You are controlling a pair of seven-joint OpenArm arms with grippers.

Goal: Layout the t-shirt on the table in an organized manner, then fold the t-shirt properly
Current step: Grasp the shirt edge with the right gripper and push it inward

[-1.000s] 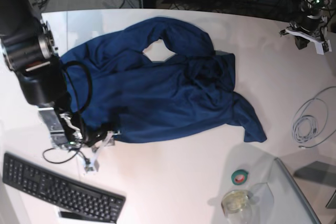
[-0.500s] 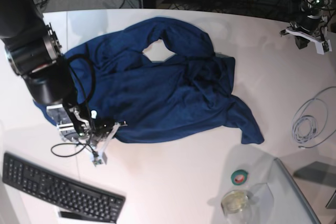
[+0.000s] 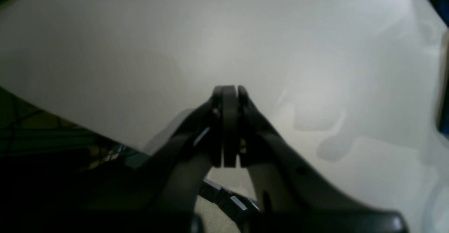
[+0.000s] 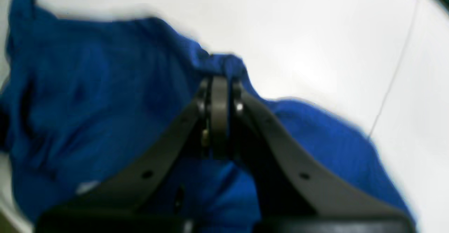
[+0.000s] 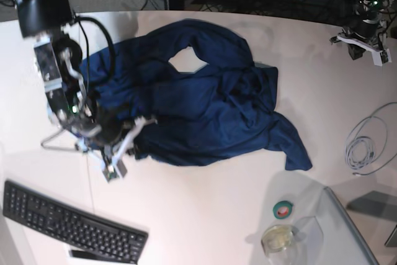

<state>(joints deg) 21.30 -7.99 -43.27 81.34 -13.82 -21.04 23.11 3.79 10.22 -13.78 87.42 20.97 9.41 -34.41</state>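
The dark navy t-shirt (image 5: 205, 100) lies crumpled across the middle of the white table (image 5: 205, 215), its neck opening toward the far side. My right gripper (image 5: 138, 126) is at the shirt's near-left edge. In the right wrist view this right gripper (image 4: 220, 80) is shut on a raised fold of the t-shirt (image 4: 105, 103), with the table (image 4: 315, 33) beyond it. My left gripper (image 5: 366, 44) hangs over the far right corner, away from the cloth. In the left wrist view the left gripper (image 3: 229, 89) is shut with nothing in it, above bare table (image 3: 245, 33).
A black keyboard (image 5: 68, 224) lies at the near-left edge. A green tape roll (image 5: 283, 209) and a small glass jar (image 5: 279, 238) stand beside a grey glassy panel (image 5: 356, 234) at the near right. A coiled white cable (image 5: 366, 144) lies at the right.
The right gripper has shut on the shirt's near-left edge and moved toward the far side with it, bunching the cloth there. The right arm swung back. The left arm is still.
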